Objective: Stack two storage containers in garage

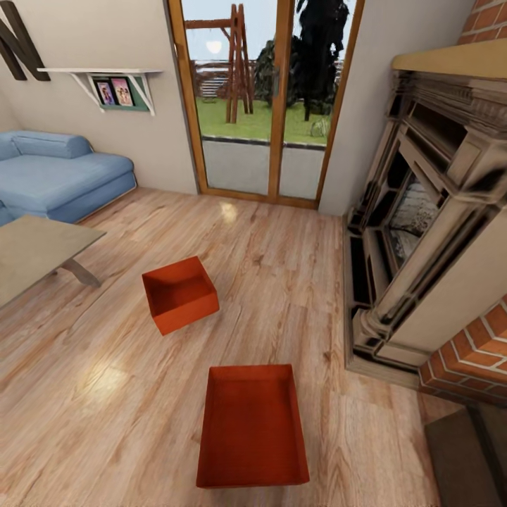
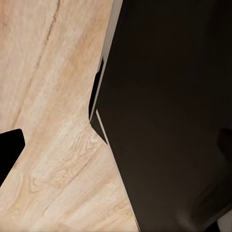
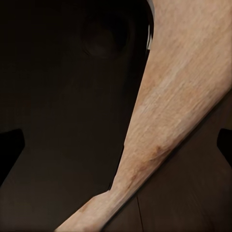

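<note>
- You are looking down into the living room: two orange-red bins are sitting on the light wood plank floor [image 1: 296, 282], both open at the top.
- The near bin [image 1: 252, 426] is lying straight ahead of you, low in the head view, its long side running away from you.
- The far bin [image 1: 180, 293] is sitting beyond it and a little to your left, turned at an angle and well apart from the near one.
- A grey surface [image 1: 35, 257] on a slanted leg is standing at your left, near the far bin but not touching it.
- The blue sofa [image 1: 60, 176] is sitting behind it against the beige wall, under a white shelf [image 1: 105, 74] holding framed pictures.
- The wood-framed glass doors [image 1: 271, 98] are facing you, showing grass and a wooden swing frame outside.
- The stone fireplace [image 1: 422, 211] is filling your right side, with red brick [image 1: 472, 355] beside it.
- Your wrist views are showing plank floor [image 2: 53, 121] and large dark shapes, possibly parts of the robot's own body; they are too dark to name.
- You cannot tell whether either hand is open or closed; the black slivers at the wrist views' edges are not settling it.
</note>
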Controlling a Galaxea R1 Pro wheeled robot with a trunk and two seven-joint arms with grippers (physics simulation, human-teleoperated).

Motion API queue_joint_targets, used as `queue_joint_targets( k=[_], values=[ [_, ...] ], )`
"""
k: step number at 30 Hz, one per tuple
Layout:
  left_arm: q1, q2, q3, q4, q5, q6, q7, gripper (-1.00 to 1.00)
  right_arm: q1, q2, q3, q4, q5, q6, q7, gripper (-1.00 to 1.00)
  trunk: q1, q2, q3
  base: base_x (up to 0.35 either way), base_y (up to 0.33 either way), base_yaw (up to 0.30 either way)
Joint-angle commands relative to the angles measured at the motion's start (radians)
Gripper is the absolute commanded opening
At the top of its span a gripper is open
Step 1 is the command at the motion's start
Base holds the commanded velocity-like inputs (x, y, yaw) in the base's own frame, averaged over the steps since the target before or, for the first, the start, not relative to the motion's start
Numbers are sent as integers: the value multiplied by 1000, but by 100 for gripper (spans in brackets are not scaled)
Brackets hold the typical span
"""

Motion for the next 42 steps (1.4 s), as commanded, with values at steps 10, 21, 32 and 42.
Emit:
queue_joint_targets(
  k=[10, 21, 32, 42],
  values=[
    [0, 0, 5, 0, 2, -2, 0, 100, -1, -1, 8, 2, -9, -5, -1, 100, 0, 0, -17, 0, 0, 0],
    [0, 0, 5, 0, 3, -2, 0, 100, -1, 0, 8, 2, -8, -5, 0, 100, 0, 0, -34, 0, 0, 0],
    [0, 0, 5, 0, 3, -2, 0, 100, -1, 0, 8, 2, -8, -5, 1, 100, 0, 0, -45, 0, 0, 0],
    [0, 0, 5, 0, 2, -2, 0, 100, -1, 0, 8, 2, -7, -6, 1, 100, 0, 0, -45, 0, 0, 0]
  ],
)
